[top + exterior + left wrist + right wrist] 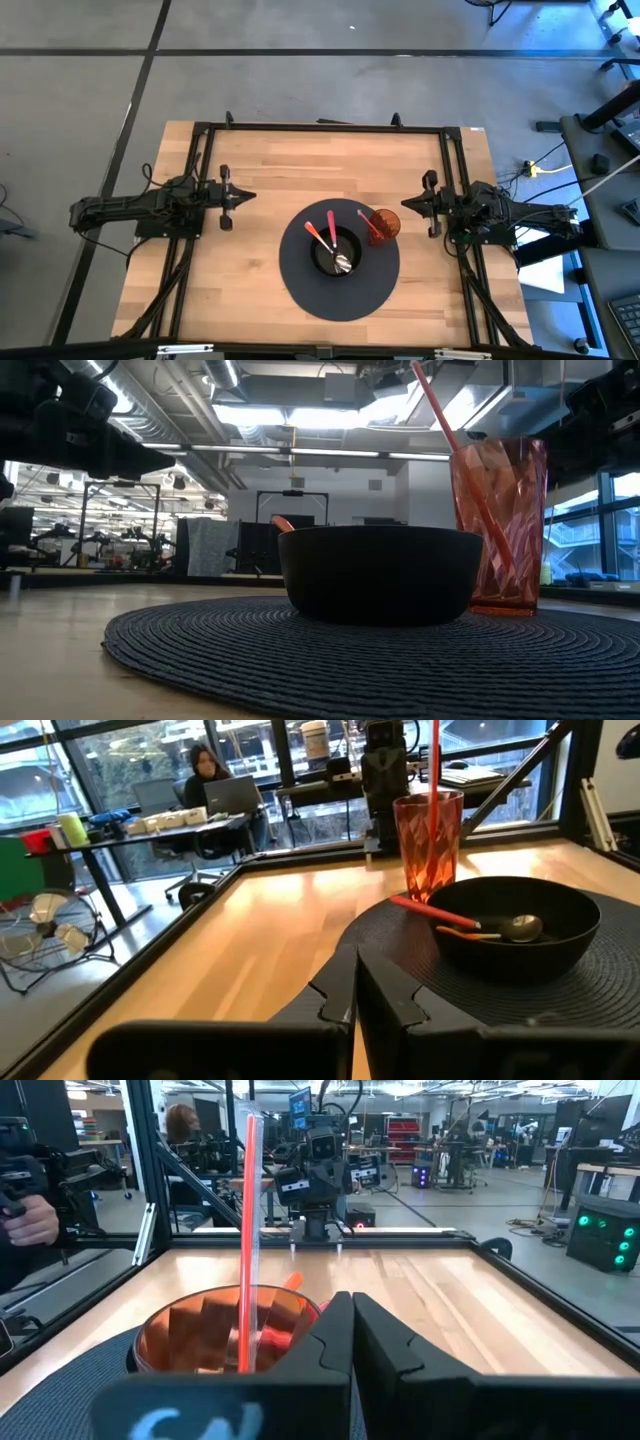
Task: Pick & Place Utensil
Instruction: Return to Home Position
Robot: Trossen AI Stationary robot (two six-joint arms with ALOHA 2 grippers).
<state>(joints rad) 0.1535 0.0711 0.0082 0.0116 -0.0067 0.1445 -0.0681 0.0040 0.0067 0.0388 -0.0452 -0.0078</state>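
We judge job approx. done: red-handled utensils (331,228) in black round bowl (357,255); left hand (243,197) 9 o'clock, right hand (407,204) 3 o'clock, both pressed together.

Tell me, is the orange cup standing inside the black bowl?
No, the orange cup stands on the round mat beside the black bowl, outside its rim.

Your left arm (140,210) lies low and level, and its left gripper (248,196) points toward the round mat (300,295) from well off the mat's left side, fingers pressed together. Your right arm (510,215) lies level too. Its right gripper (405,205) sits near the mat's right edge, fingers also closed.
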